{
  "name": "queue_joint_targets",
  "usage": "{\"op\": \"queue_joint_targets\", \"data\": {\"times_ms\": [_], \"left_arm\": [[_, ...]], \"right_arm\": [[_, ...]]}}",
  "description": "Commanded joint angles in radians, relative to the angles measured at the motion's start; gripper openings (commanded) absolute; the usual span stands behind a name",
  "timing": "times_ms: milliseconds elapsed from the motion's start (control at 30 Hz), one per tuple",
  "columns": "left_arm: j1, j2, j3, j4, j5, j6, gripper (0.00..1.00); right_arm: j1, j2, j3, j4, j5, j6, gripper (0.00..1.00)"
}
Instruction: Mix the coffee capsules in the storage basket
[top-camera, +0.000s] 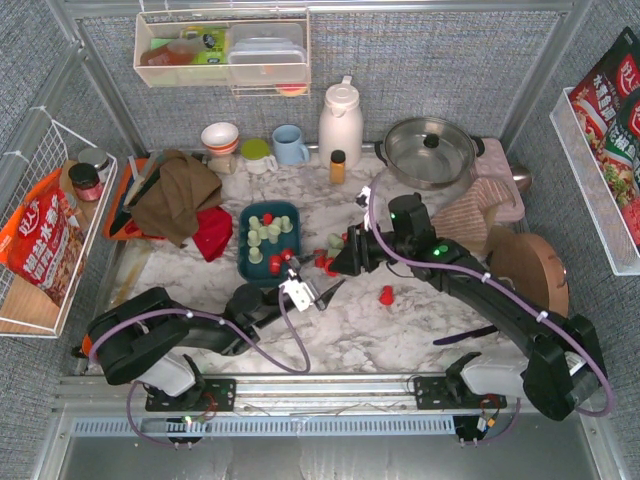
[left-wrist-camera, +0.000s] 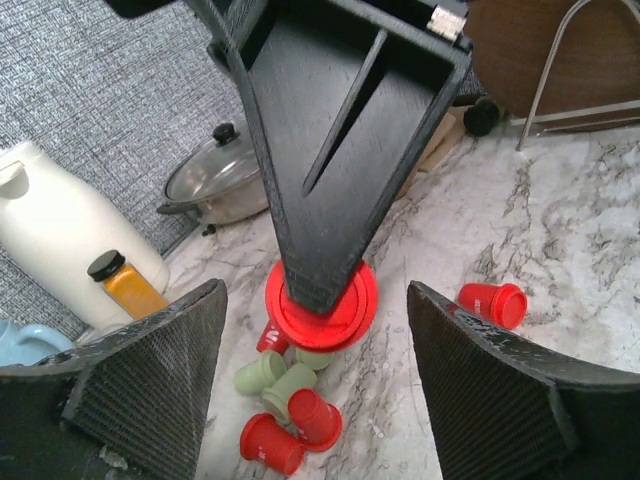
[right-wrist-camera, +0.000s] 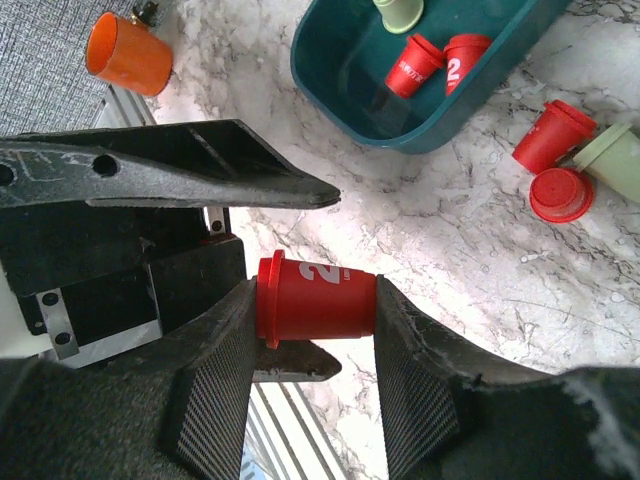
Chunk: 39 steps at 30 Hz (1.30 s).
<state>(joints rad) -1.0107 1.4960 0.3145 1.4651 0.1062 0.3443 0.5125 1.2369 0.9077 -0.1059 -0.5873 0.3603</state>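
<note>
The dark teal storage basket (top-camera: 245, 258) sits left of centre and holds several mint green and red coffee capsules (top-camera: 268, 232). It also shows in the right wrist view (right-wrist-camera: 340, 90) with two red capsules (right-wrist-camera: 415, 62). My right gripper (right-wrist-camera: 315, 335) is shut on a red capsule (right-wrist-camera: 315, 298) lying sideways, held well above the marble. In the top view it (top-camera: 338, 263) is right of the basket. My left gripper (top-camera: 325, 291) is open and empty, its fingers (left-wrist-camera: 150, 370) either side of the held capsule (left-wrist-camera: 322, 305). Loose red and green capsules (left-wrist-camera: 290, 400) lie beneath.
One red capsule (top-camera: 386, 295) lies alone on the marble to the right. A lidded steel pot (top-camera: 430, 150), white jug (top-camera: 340, 120), black-capped orange bottle (top-camera: 338, 165) and cups (top-camera: 290, 145) line the back. Brown and red cloths (top-camera: 180, 195) lie left; a round wooden board (top-camera: 535, 270) right.
</note>
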Motion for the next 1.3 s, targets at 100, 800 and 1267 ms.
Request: {"op": "queue_joint_targets", "data": {"times_ms": [100,800,1267], "left_arm": [[-0.011,0.009,0.005,0.088,-0.001,0.019,0.73],[-0.024,-0.042,-0.096,0.089,-0.317,-0.059,0.19],[0.052,-0.206,-0.059,-0.426,-0.636,-0.370,0.12]], "right_arm": [[0.018,0.021,0.020,0.002,-0.037,-0.003,0.29],[0.011,-0.128,0.004,-0.112,0.361,-0.093,0.64],[-0.062,-0.144,-0.114,-0.162,0.897,0.085,0.75]]}}
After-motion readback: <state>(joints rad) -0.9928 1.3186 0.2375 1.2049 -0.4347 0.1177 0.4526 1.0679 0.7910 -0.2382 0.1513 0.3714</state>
